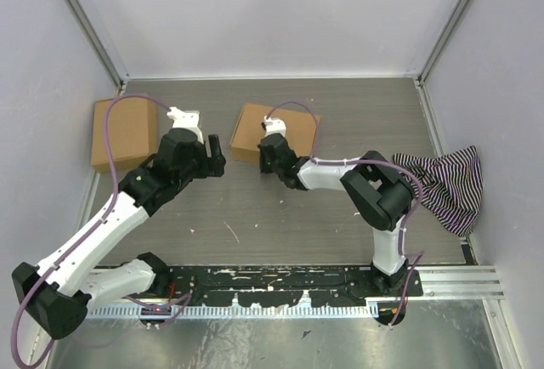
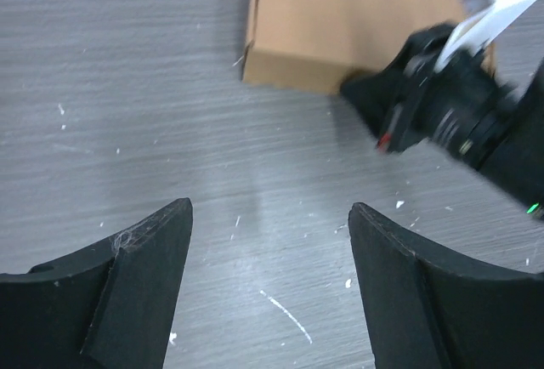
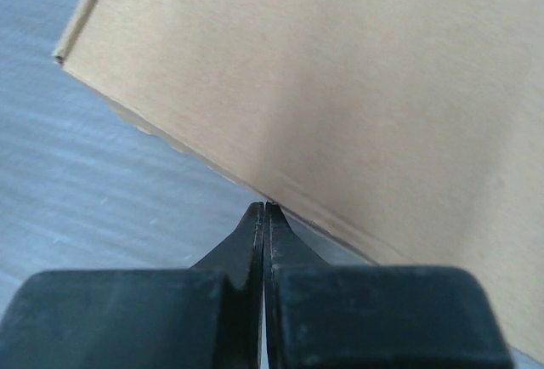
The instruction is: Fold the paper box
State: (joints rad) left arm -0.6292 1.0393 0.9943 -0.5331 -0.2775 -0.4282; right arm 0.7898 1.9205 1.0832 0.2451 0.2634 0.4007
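The paper box (image 1: pixel 251 129) lies flat near the far edge of the desk (image 1: pixel 255 216), about midway along it, and it already shows as a shallow closed shape with no flap standing loose. The right gripper (image 1: pixel 265 158) reaches in low from the right, its fingers (image 3: pixel 246 241) pressed together with nothing visible between them. The tips meet the box's near edge, a little in from its near-left corner. This looks like a push or tuck along that seam, seating a tab or squaring the wall, not a grasp. The left gripper (image 1: pixel 212 153) hovers just left of the box over bare desk, its fingers (image 2: pixel 153 250) spread wide and holding nothing. It seems to wait there so it can brace the left side if the box slides. A second cardboard box (image 1: pixel 123 131) sits in the far left corner, well apart, and a striped cloth (image 1: pixel 446 182) is bunched against the right edge. Judged so, the folding appears nearly complete.
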